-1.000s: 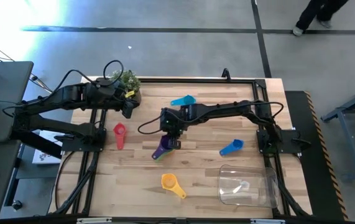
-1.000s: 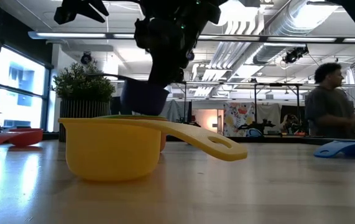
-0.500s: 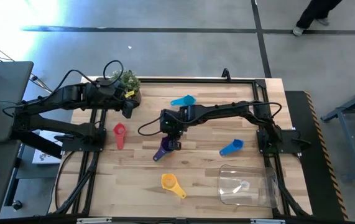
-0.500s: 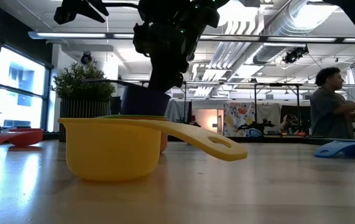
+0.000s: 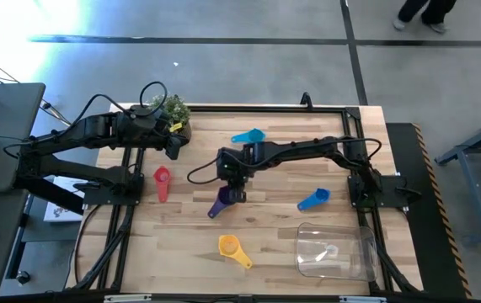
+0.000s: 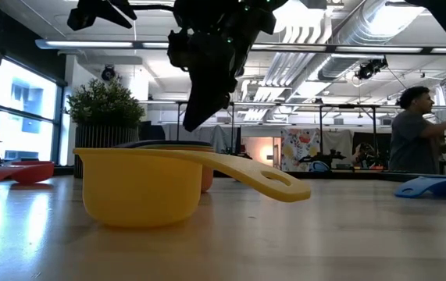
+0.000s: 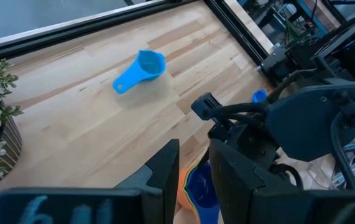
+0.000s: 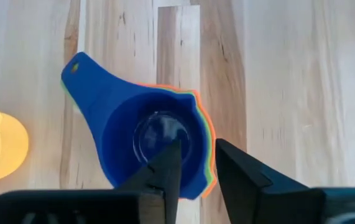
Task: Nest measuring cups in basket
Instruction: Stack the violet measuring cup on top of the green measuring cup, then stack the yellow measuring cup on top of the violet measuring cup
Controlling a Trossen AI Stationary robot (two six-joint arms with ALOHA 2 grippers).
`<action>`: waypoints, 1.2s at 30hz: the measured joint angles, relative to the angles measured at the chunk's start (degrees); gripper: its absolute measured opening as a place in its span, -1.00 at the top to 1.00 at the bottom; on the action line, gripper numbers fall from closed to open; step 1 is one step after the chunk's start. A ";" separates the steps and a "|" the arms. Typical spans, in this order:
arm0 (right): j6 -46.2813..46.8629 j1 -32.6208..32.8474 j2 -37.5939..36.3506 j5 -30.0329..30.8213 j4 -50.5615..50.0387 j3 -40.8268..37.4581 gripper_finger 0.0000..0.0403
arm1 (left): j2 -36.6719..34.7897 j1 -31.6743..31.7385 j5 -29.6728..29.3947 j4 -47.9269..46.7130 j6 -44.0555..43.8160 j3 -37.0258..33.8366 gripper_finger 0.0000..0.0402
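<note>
Purple cup [image 8: 146, 146] nested on stack, apparently free; right gripper [image 8: 193, 165] jaws slightly parted above it.

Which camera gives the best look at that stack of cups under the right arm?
The right wrist view: the stack fills it, purple cup on top, orange and green rims peeking out. The high view shows it small, the left wrist view a sliver, the low view only rims.

Measuring cups [image 8: 155, 143] glossy smooth plastic; table [image 5: 181, 244] matt pale wood planks; basket [image 5: 333, 252] clear plastic.
</note>
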 joint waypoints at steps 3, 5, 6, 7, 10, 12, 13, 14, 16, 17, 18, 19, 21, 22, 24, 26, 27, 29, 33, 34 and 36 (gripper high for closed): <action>-0.12 -0.17 0.00 -0.02 -2.16 2.01 0.50 | 0.00 0.00 0.00 0.00 -0.05 0.00 0.61; -0.13 -0.26 0.00 -0.02 -4.22 3.55 0.49 | 0.00 0.00 0.00 0.00 -0.05 0.00 0.61; -0.11 -0.26 0.00 0.02 -5.24 4.30 0.49 | 0.00 0.00 0.00 0.00 -0.05 0.00 0.61; -0.17 -0.26 0.00 0.17 -6.07 5.09 0.49 | 0.00 0.00 0.00 0.00 -0.05 0.00 0.61; -0.17 -0.26 -0.02 0.42 -9.21 7.39 0.49 | 0.00 0.00 0.02 0.00 -0.10 0.00 0.61; -0.17 -0.35 -0.02 0.42 -12.47 9.06 0.49 | 0.00 0.00 0.58 -0.15 -0.47 0.00 0.61; -0.07 -0.37 -0.02 0.42 -14.03 10.09 0.49 | 0.00 -0.04 1.12 -0.35 -0.46 0.00 0.61; 0.25 -0.39 -0.02 0.42 -15.63 11.10 0.49 | 0.00 -0.19 1.53 -0.65 -0.45 0.00 0.61; 0.82 -0.46 -0.02 0.43 -20.09 13.43 0.49 | 0.00 -0.84 1.61 -1.66 -0.52 0.00 0.61; 1.57 -0.46 -0.02 0.44 -21.86 14.66 0.49 | 0.00 -1.31 1.62 -2.25 -0.60 0.00 0.61; 2.13 -0.46 -0.03 0.44 -23.04 15.83 0.49 | 0.00 -1.86 1.62 -2.72 -1.12 0.00 0.61; 2.99 -0.46 -0.04 0.48 -24.40 17.08 0.49 | 0.00 -2.46 1.62 -3.10 -1.81 0.00 0.61; 4.93 -0.23 -0.04 0.98 -27.63 19.72 0.49 | 0.00 -4.02 1.66 -3.64 -2.48 0.00 0.61; 6.23 -0.08 -0.04 1.35 -28.70 21.17 0.49 | 0.04 -5.01 1.66 -3.53 -2.74 -0.06 0.61; 8.35 0.59 -0.04 2.91 -30.68 24.18 0.49 | 0.07 -7.13 1.78 -3.57 -3.36 -0.28 0.61; 10.74 1.57 -0.04 5.47 -33.19 27.54 0.49 | 0.24 -9.26 1.81 -3.54 -3.44 -0.28 0.61; 11.88 2.09 -0.04 6.81 -33.91 29.19 0.49 | 0.43 -10.26 1.84 -3.37 -3.60 -0.28 0.61; 14.22 3.07 -0.04 8.95 -35.86 32.92 0.49 | 0.89 -12.30 1.79 -3.45 -4.56 -0.28 0.61; 18.68 4.73 -4.08 10.70 -34.16 30.92 0.49 | 2.13 -16.12 1.86 -3.38 -4.94 -0.32 0.61; 20.30 5.02 -5.18 10.96 -34.37 30.89 0.49 | 2.48 -17.03 1.85 -3.44 -4.94 -0.33 0.61; 23.33 5.61 -6.71 11.98 -35.96 30.87 0.49 | 3.31 -18.63 1.88 -3.35 -4.99 -0.33 0.61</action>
